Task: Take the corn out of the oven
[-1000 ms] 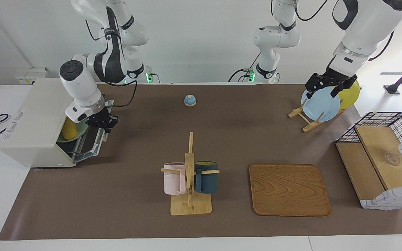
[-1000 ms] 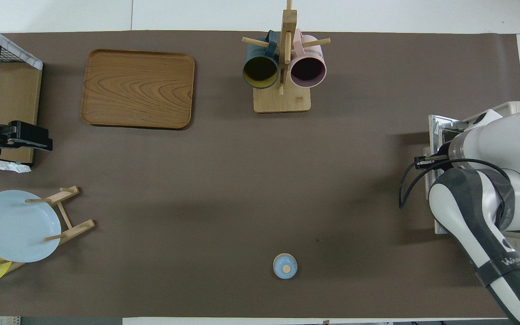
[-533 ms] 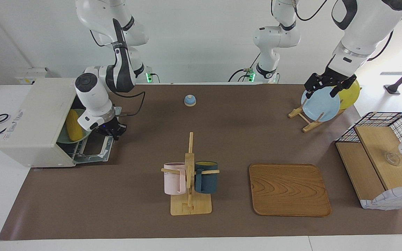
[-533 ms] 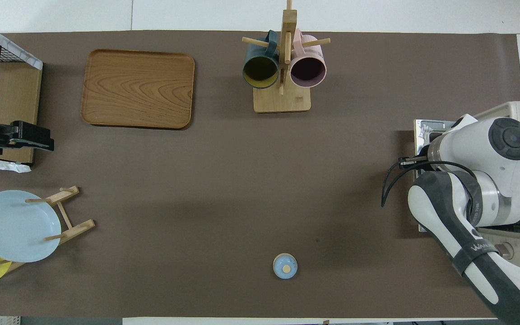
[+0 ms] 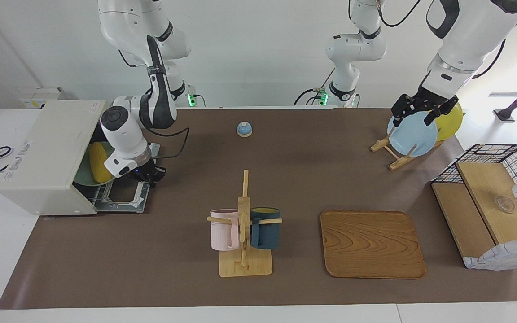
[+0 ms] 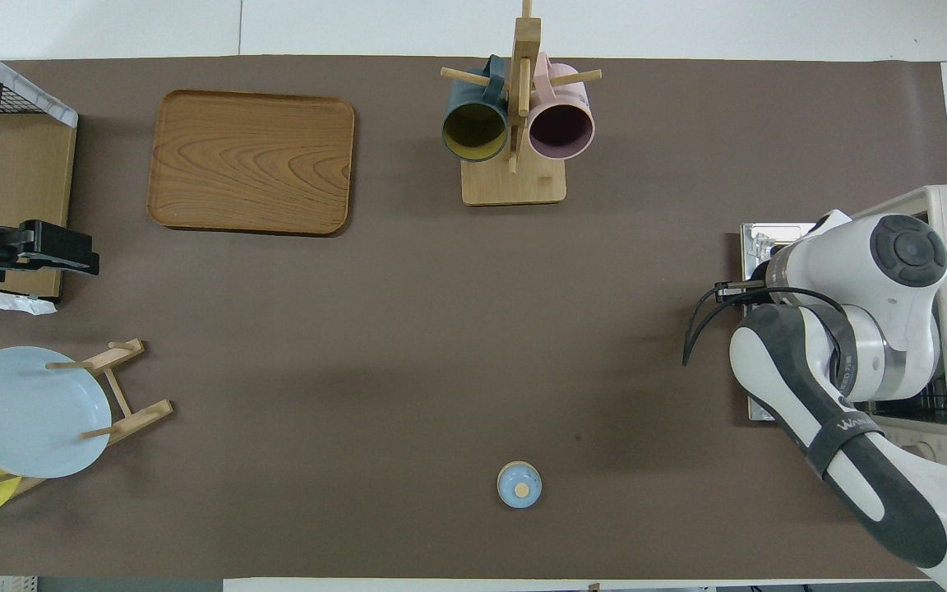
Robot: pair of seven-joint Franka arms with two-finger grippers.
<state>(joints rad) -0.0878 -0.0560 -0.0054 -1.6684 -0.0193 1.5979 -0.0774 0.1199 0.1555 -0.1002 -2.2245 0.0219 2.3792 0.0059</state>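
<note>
Pulled down flat by the right gripper (image 5: 148,174), whose jaw state cannot be told, the boxy off-white toaster oven (image 5: 45,154) door exposes the ribbed yellow corn cob (image 5: 98,162) inside, ready for retrieval, while the left gripper (image 5: 420,110) waits over the plates.

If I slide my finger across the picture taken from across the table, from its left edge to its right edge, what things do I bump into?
oven → corn → right gripper → mug rack with pink and dark blue mugs → wooden tray → blue plate → wire-and-wood shelf
</note>
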